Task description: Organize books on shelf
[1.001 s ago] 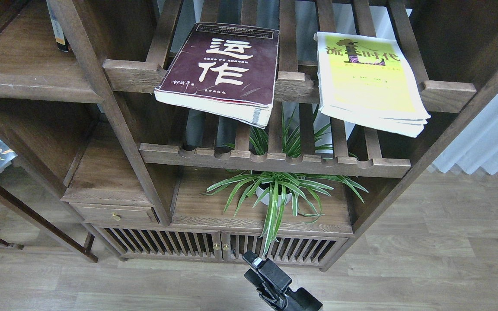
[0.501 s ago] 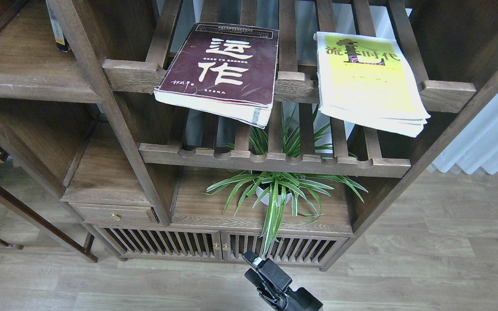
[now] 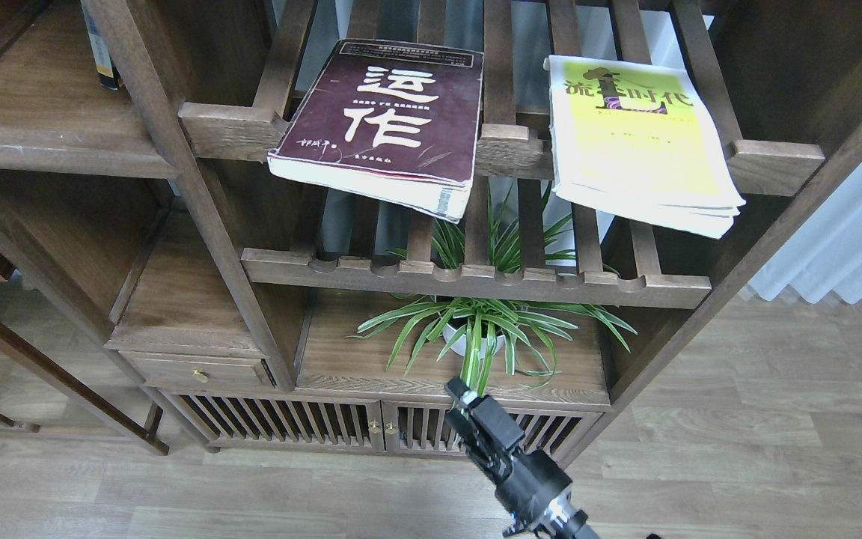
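The thick maroon book [image 3: 382,120] with big white characters lies flat on the upper slatted rack, its front end hanging over the rail. The large yellow-green book [image 3: 637,138] lies to its right on the same rack, also overhanging. The smaller "300" book is out of view. The shelf [image 3: 42,120], a solid dark plank, is at the upper left with one book spine [image 3: 98,45] standing at its back. My right gripper [image 3: 465,397] is low at the bottom centre, in front of the plant and far below the books. Its fingers cannot be told apart. My left gripper is out of view.
A potted spider plant [image 3: 480,329] stands on the lower board under a second slatted rack [image 3: 476,281]. Below are slatted cabinet doors [image 3: 371,427] and a small drawer [image 3: 199,370]. An upright post [image 3: 191,195] divides the shelf from the racks. A white curtain [image 3: 842,247] hangs at the right.
The colourful book at the left edge has slid out of view to the left. My right gripper has risen and moved right, up to the plant's hanging leaves.
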`<control>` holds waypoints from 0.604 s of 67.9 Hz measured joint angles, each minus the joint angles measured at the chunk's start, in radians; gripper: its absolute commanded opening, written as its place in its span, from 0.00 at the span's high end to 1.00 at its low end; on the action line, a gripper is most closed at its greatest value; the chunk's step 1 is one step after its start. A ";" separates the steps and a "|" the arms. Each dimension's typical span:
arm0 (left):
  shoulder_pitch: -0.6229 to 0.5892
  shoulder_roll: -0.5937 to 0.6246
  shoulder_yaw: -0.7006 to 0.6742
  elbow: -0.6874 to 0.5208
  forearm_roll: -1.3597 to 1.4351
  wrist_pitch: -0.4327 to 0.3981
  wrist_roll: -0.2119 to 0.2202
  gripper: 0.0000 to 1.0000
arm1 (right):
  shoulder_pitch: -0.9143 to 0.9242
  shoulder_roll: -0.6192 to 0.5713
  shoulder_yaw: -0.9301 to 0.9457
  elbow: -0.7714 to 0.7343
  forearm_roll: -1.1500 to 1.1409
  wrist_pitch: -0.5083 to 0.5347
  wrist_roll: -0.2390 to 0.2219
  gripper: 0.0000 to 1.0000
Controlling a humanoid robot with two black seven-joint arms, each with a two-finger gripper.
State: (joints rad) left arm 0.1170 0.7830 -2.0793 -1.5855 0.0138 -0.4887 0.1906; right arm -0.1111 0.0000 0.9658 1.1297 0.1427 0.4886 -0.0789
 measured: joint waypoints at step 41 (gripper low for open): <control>-0.586 0.008 0.280 0.268 0.322 0.000 0.022 0.82 | 0.009 0.000 -0.001 -0.007 0.002 0.000 0.000 0.01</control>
State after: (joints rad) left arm -0.4693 0.7912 -1.7989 -1.3177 0.3355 -0.4888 0.2125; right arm -0.1025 0.0000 0.9649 1.1228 0.1442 0.4886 -0.0787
